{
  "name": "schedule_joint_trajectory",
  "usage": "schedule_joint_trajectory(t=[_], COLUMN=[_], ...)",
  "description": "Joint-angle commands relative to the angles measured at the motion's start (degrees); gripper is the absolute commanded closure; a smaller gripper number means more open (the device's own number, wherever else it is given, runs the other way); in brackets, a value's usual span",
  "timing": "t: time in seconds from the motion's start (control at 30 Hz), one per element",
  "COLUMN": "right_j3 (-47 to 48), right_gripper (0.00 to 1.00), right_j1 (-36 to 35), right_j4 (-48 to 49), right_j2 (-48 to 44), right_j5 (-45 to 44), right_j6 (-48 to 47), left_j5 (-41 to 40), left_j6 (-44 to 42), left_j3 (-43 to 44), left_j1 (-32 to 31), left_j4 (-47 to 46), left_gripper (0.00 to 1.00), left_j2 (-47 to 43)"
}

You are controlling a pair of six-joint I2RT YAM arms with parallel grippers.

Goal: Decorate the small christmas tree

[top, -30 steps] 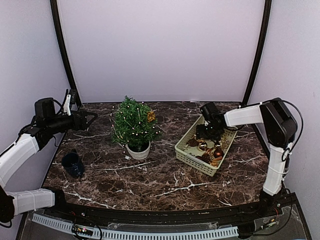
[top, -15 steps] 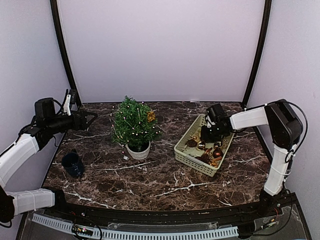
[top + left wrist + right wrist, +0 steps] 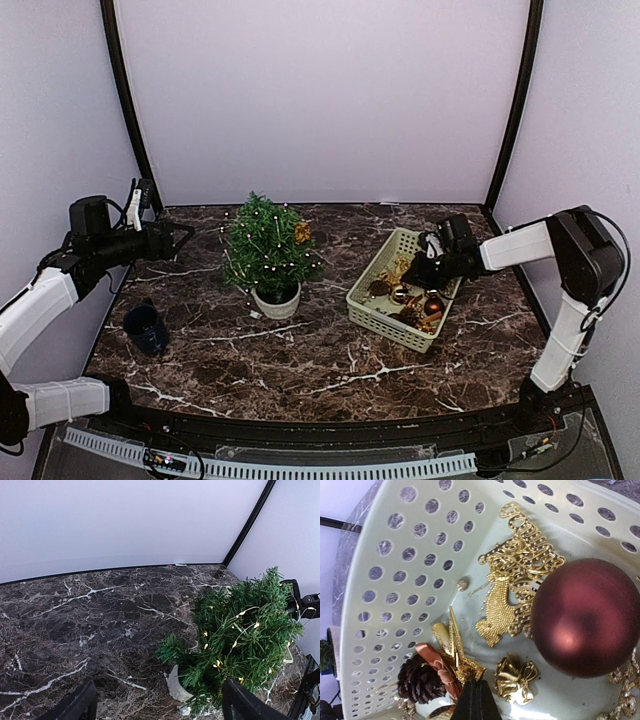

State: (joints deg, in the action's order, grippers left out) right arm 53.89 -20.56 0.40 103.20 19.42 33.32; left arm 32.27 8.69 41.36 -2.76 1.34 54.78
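At the far left the left gripper [image 3: 186,238] is hovering above the marble table [image 3: 330,360] with its jaws spread wide and nothing between them; in its wrist view the two fingers [image 3: 70,707] are flanking a bare stretch of tabletop. Near it a dark blue cup [image 3: 145,328] is sitting close to the left edge. Left of centre the small christmas tree [image 3: 268,250] is standing upright in its white pot [image 3: 277,300], carrying a string of tiny lights and a gold ornament [image 3: 301,232] on its right side. To the right the beige basket [image 3: 385,318] is lying at an angle, and the right gripper [image 3: 420,275] is reaching down into it. Its jaws are pressed fully together beside a pine cone [image 3: 420,682] and a gold bow [image 3: 516,680], with a dark red ball [image 3: 585,617] just to the right; whether they are pinching anything I cannot tell.
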Motion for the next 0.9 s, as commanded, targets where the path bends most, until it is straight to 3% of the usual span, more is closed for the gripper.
schedule_joint_trajectory(t=[0.0,0.1,0.4,0.67,0.87], right_j3=[-4.25,-6.13,-6.16,-3.18,1.73], right_gripper=[1.00,1.00,1.00,1.00,1.00], right_j1=[2.27,3.29,3.46,3.42,2.37], right_j4=[8.62,10.71,5.92,-8.38,-17.74], right_j2=[-5.91,-8.39,-13.99,-25.50,-35.03], right_j5=[9.26,11.74,8.51,-1.85,0.40], right_j6=[4.03,4.78,1.44,-6.26,-10.44], left_j5=[-0.84,-1.11,-1.19,-1.19,-6.45], left_j6=[-0.79,-0.86,-0.93,-1.44,-1.42], left_j3=[-0.93,-0.93,-0.94,-0.91,10.96], left_j1=[0.26,0.29,0.29,0.17,-5.21], left_j4=[-0.91,-0.90,-0.90,-1.15,9.83], left_gripper=[0.11,0.12,0.11,0.12,0.16], left_j2=[-0.73,-0.67,-1.14,-3.50,-3.48])
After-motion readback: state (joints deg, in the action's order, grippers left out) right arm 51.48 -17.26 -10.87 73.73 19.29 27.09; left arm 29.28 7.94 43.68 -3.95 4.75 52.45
